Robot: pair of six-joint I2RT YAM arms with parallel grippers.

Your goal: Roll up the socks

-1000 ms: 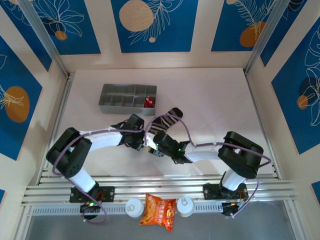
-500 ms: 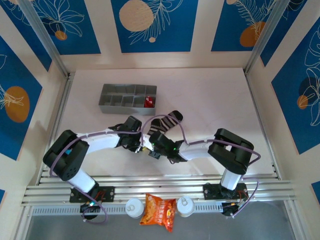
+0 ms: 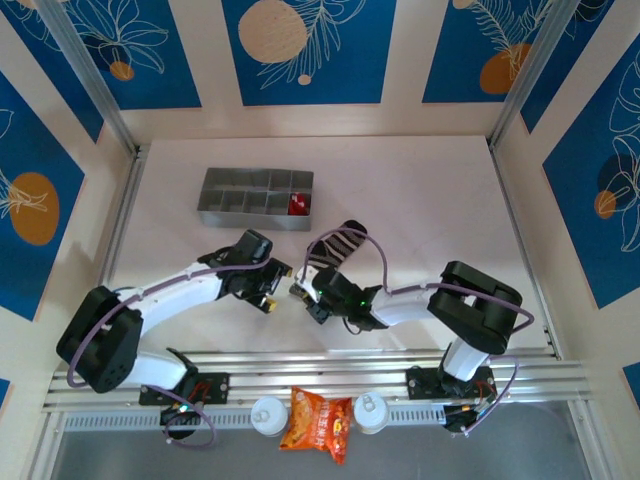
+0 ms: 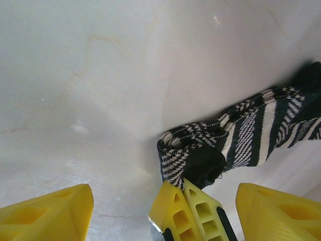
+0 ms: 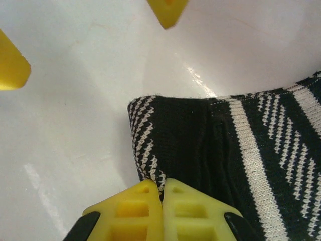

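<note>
Right wrist: gripper (image 5: 162, 193) perhaps on sock (image 5: 241, 150)

Table (image 3: 430, 200): pale, smooth top. Directly on it: (a) grey divided tray (image 3: 250, 219), far-left, long side approx. parallel w/ far edge; (b) sock (image 3: 335, 245), black w/ pale stripes, nr centre, lying diag., near end bunched. Tray & sock apart.

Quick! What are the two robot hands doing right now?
Left gripper: open, holding nothing.
Right gripper: closed, pinching the striped sock at its edge.
</note>
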